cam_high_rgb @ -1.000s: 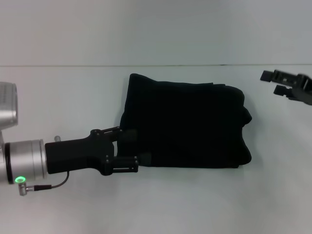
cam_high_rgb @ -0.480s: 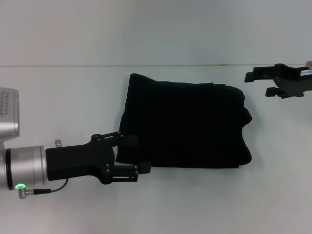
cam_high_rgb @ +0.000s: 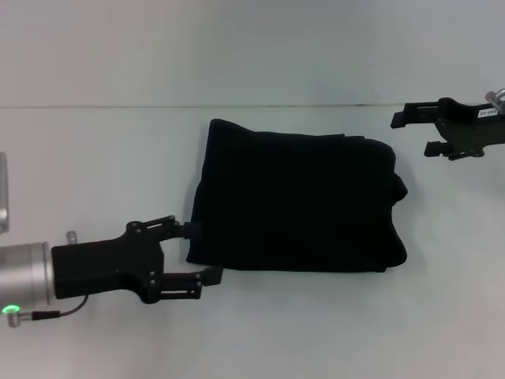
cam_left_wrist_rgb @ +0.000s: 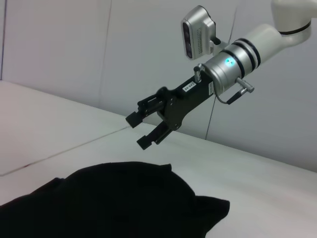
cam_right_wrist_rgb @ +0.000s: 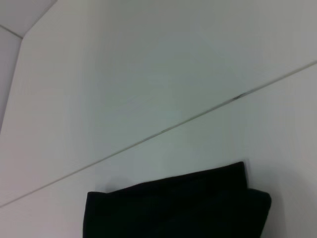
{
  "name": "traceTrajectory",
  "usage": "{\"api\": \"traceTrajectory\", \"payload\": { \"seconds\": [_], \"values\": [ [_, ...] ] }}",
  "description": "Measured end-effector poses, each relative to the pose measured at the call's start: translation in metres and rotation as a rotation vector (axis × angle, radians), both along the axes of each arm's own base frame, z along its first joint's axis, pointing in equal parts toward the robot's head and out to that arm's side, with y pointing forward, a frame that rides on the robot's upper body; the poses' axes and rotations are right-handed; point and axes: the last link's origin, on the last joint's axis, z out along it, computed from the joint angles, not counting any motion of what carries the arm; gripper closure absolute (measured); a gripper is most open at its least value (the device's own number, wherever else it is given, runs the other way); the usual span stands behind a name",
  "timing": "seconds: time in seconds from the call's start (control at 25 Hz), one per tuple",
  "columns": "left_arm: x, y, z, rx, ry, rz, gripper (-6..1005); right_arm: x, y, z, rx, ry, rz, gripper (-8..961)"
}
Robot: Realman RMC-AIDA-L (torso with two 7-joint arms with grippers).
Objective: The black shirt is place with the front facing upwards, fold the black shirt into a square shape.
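Folded black shirt [cam_high_rgb: 296, 205] at the middle of the table [cam_high_rgb: 95, 158]. Left gripper [cam_high_rgb: 201, 253] just beside its near left corner. Right gripper [cam_high_rgb: 414, 133] well apart, far right.

The shirt [cam_high_rgb: 296, 205] lies folded into a rough rectangle on the white table [cam_high_rgb: 110, 158], plain black on top, with a small bulge of cloth at its right edge. The left gripper [cam_high_rgb: 202, 251] sits at the shirt's near-left corner, fingers apart, the far one at the shirt's left edge, the near one just in front of it. The right gripper [cam_high_rgb: 413, 133] hangs far right, apart from the shirt, fingers apart.
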Motion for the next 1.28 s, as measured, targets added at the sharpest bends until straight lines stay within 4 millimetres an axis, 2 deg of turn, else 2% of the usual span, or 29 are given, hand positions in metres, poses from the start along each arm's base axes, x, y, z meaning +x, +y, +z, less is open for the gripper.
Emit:
{"api": "traceTrajectory", "payload": {
  "seconds": [0.28, 0.68, 0.96, 1.28],
  "values": [
    [-0.012, -0.009, 0.004, 0.032, 0.023, 0.005, 127, 0.007, -0.002, -0.013, 0.007, 0.039, -0.074, 80],
    [-0.018, -0.013, 0.004, 0.045, 0.020, 0.024, 127, 0.011, -0.003, -0.031, 0.054, 0.117, -0.141, 88],
    [-0.020, -0.016, 0.004, 0.049, 0.015, 0.036, 127, 0.011, -0.004, -0.051, 0.094, 0.105, -0.149, 93],
    [-0.022, -0.017, 0.006, 0.060, 0.003, 0.050, 127, 0.007, 0.000, -0.058, 0.129, 0.092, -0.131, 100]
  ]
}}
